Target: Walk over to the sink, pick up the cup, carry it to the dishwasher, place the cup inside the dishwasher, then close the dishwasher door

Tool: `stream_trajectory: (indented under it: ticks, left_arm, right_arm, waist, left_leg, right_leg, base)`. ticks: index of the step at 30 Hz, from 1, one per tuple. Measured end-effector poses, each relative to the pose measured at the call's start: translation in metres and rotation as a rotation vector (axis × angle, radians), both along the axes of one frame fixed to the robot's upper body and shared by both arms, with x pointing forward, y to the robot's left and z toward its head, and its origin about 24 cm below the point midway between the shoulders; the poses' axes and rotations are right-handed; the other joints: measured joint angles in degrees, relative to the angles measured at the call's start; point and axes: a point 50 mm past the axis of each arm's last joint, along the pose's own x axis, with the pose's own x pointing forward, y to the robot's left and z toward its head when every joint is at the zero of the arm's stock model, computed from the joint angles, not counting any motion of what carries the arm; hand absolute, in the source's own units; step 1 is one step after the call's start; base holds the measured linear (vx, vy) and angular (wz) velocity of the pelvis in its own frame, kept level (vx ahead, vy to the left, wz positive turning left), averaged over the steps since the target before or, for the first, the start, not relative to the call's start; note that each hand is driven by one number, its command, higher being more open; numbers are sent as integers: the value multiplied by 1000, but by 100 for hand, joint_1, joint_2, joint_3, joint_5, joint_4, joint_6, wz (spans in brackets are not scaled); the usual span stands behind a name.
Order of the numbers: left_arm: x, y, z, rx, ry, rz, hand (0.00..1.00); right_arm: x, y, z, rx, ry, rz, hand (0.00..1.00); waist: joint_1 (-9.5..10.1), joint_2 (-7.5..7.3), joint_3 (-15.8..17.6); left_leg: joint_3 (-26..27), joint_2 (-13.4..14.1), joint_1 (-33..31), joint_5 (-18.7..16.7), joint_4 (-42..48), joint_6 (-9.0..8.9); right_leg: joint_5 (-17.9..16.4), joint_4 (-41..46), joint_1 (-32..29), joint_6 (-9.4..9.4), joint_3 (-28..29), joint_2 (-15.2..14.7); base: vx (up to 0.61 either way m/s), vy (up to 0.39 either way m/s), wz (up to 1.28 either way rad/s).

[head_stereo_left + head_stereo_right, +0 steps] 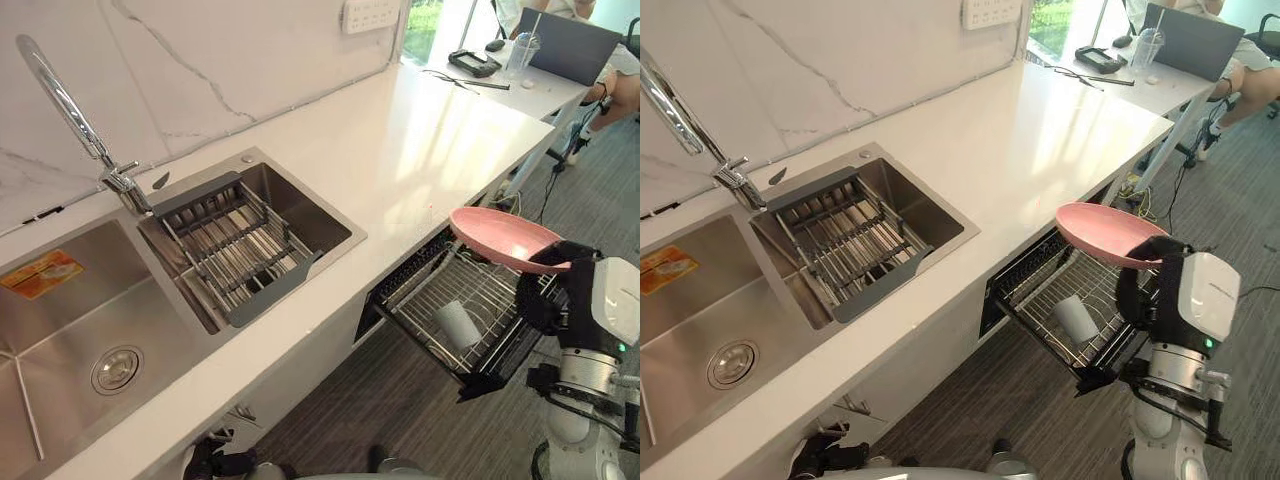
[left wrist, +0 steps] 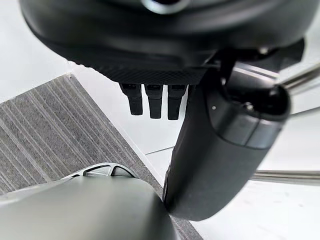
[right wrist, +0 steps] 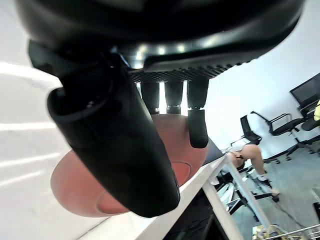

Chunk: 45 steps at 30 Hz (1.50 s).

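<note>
My right hand (image 1: 553, 278) is shut on the rim of a pink plate (image 1: 497, 236), which it holds roughly level above the pulled-out dishwasher rack (image 1: 428, 343). In the right wrist view the thumb (image 3: 120, 150) lies over the pink plate (image 3: 75, 192) and the fingers reach behind it. A pale cup (image 1: 458, 322) lies on its side in the wire rack, under the plate. My left hand (image 1: 212, 462) hangs low beside the cabinet front, far from the rack, with relaxed fingers (image 2: 155, 100) and nothing in it.
A double steel sink (image 1: 305, 215) with a grey drain rack (image 1: 235, 250) and a tall faucet (image 1: 70, 110) sits in the white counter (image 1: 400, 140). Beyond the counter's end is a desk with a laptop (image 1: 565, 45), and a person (image 1: 620, 95) sits there.
</note>
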Motion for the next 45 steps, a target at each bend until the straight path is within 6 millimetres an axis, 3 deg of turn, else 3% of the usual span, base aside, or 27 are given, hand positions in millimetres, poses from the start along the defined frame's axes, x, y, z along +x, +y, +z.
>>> stream_trajectory:
  ticks: [3, 10, 15, 22, 30, 35, 45]
  left_arm:
    - [0, -2, 0, -15, -1, -7, 90]
    - [16, -20, 1, -53, -60, -26, 90]
    - [28, -26, 4, -70, -108, -27, 90]
    - [45, -26, 11, -68, -182, -27, 90]
    - [78, -29, 23, -58, -279, -39, 90]
    - [92, -41, 28, -88, -321, -36, 90]
    - [98, -44, 30, -110, -342, -13, 90]
  right_arm:
    - [-1, -9, -3, 6, -3, -51, 30]
    - [7, -35, -5, 102, -46, -183, 30]
    - [12, -39, 2, 115, -87, -214, 30]
    - [30, -41, 15, 145, -167, -201, 30]
    - [59, -60, 33, 188, -220, -190, 30]
    - [73, -67, 40, 231, -245, -185, 30]
    - [110, -73, 55, 286, -223, -125, 30]
  waist:
    - [-30, 75, 48]
    - [-140, 573, 503]
    - [-187, 766, 804]
    - [-181, 780, 1268]
    - [-122, 764, 1731]
    - [-121, 709, 1821]
    - [-82, 684, 1866]
  left_leg:
    - [68, -52, -37, 22, -13, 35]
    - [125, -185, -447, 57, -5, 114]
    - [121, -246, -695, 98, 1, 183]
    - [88, -253, -886, 127, 42, 233]
    - [-35, -260, -1129, 158, 137, 285]
    - [-53, -289, -1283, 184, 151, 327]
    - [-101, -325, -1499, 221, 146, 382]
  right_leg:
    - [15, 66, -131, 25, 84, -42]
    - [-24, 529, -921, 77, 390, -159]
    - [-1, 672, -1299, 115, 528, -186]
    - [15, 817, -1545, 137, 590, -184]
    - [14, 982, -1764, 137, 577, -193]
    - [12, 1064, -1942, 138, 582, -222]
    - [13, 1128, -2180, 140, 592, -244]
  base:
    - [-26, 37, -13]
    - [-75, 44, -17]
    - [-42, 27, -12]
    - [-7, 1, -4]
    - [-14, -3, 2]
    - [-14, 1, 1]
    - [-1, 0, 1]
